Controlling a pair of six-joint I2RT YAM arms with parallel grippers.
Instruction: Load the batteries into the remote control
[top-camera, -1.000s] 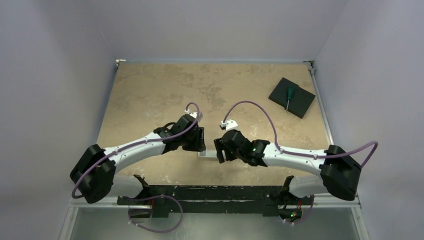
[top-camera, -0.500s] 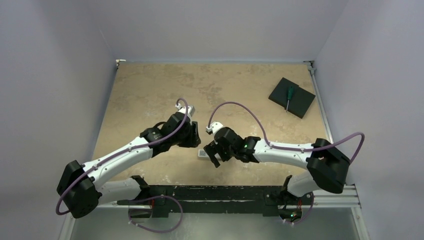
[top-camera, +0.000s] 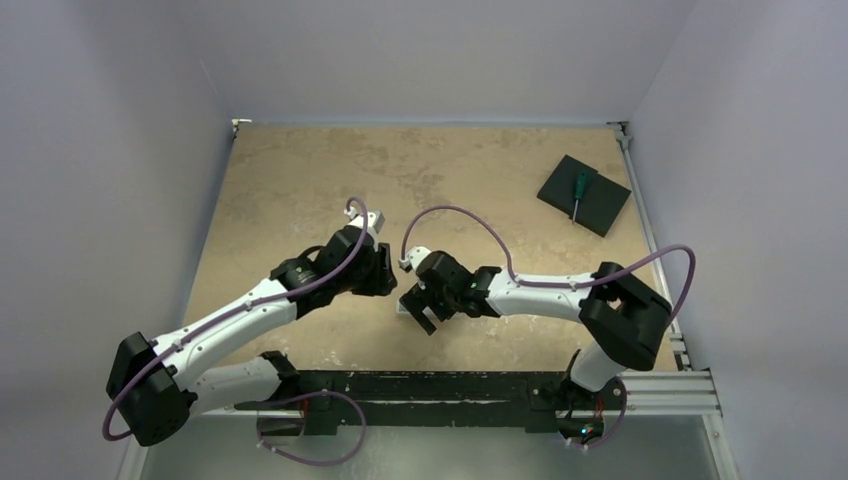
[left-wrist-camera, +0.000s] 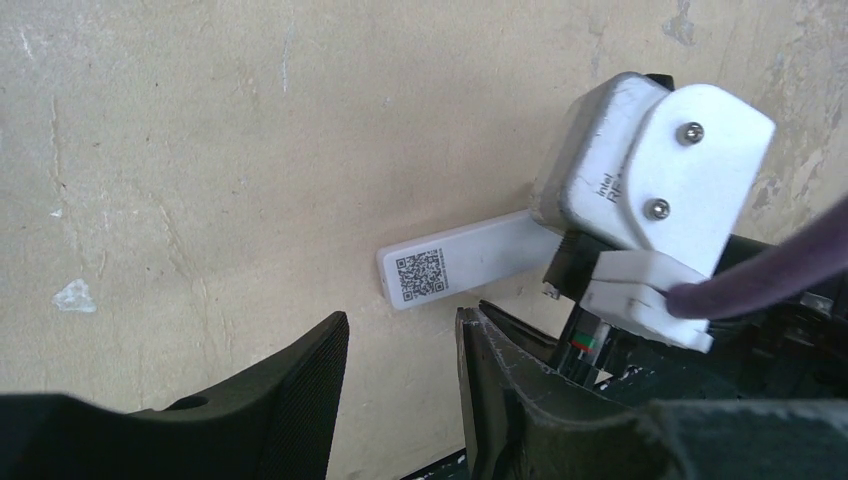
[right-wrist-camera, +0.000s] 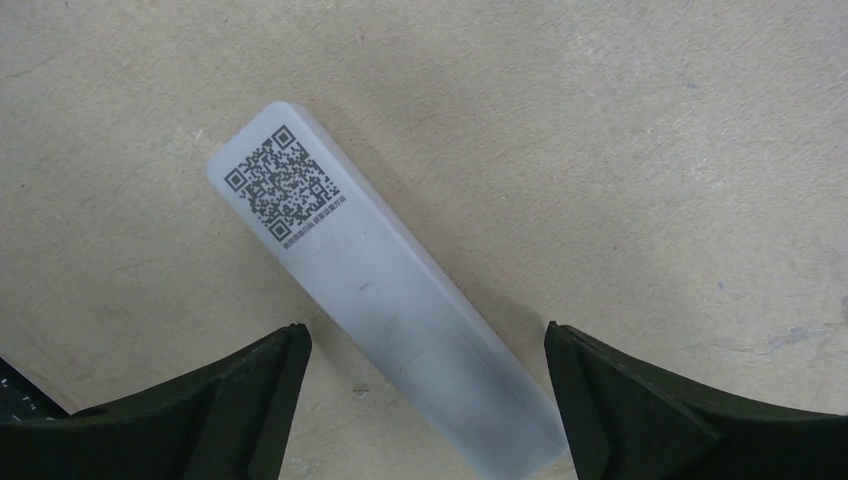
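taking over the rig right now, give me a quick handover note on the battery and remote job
Left gripper: open, empty, near the remote's label end.
Right gripper: wide open, fingers either side of the slim white rectangular remote control, not gripping.
Remote: flat on the tan table, back up, battery cover looks shut.
Batteries: none in view; cannot tell if loaded.
Left: check the cells are in.
Green-handled screwdriver lies on the black square pad, far right.
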